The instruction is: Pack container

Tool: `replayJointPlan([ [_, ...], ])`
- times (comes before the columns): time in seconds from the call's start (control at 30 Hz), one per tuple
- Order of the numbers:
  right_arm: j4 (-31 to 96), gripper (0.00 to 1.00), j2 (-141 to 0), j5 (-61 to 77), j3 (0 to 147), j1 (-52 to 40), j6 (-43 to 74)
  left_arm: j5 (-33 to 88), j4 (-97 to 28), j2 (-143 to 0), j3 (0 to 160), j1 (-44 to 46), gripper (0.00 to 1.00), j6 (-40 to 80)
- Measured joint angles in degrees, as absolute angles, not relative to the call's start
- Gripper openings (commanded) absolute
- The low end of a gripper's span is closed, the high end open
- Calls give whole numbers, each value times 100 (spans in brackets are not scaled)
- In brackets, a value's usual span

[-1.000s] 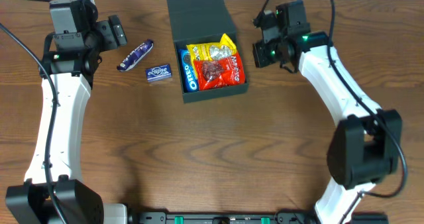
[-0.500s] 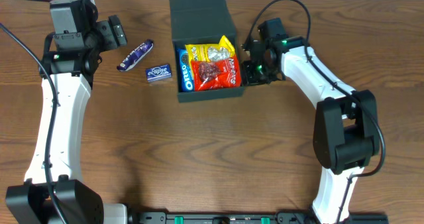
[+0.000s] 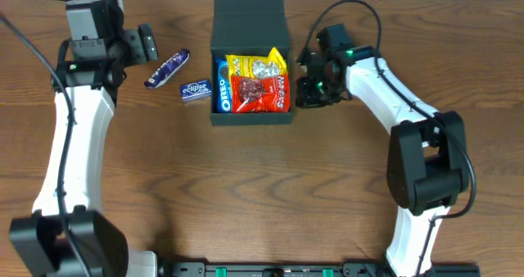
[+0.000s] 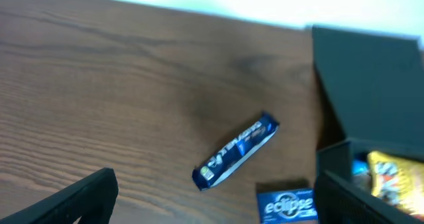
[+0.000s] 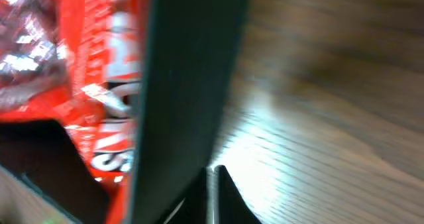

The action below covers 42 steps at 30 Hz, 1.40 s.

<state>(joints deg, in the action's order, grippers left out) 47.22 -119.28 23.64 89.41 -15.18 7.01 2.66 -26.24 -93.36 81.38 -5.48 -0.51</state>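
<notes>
Brown wood-grain table (image 3: 246, 195), pale wall at its far edge. Left gripper (image 3: 146, 41) hangs wide open and empty, with a blue bar (image 3: 167, 68) and a gum pack (image 3: 196, 89) just ahead of it. Right gripper (image 3: 304, 93) straddles the right wall of the open container (image 3: 248, 19); whether it clamps the wall cannot be told. Wood shows on the gripper's outer side.

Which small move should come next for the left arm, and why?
Probably lower the open left gripper onto the blue bar: it and the Eclipse pack lie outside the container, while the right gripper straddles its right wall.
</notes>
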Motion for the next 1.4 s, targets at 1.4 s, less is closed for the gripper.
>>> replayJointPlan([
  [1.4, 4556, 55, -11924, 2576, 8941, -998, 875, 1017, -1645, -12070, 8138, -548, 64, -2084],
])
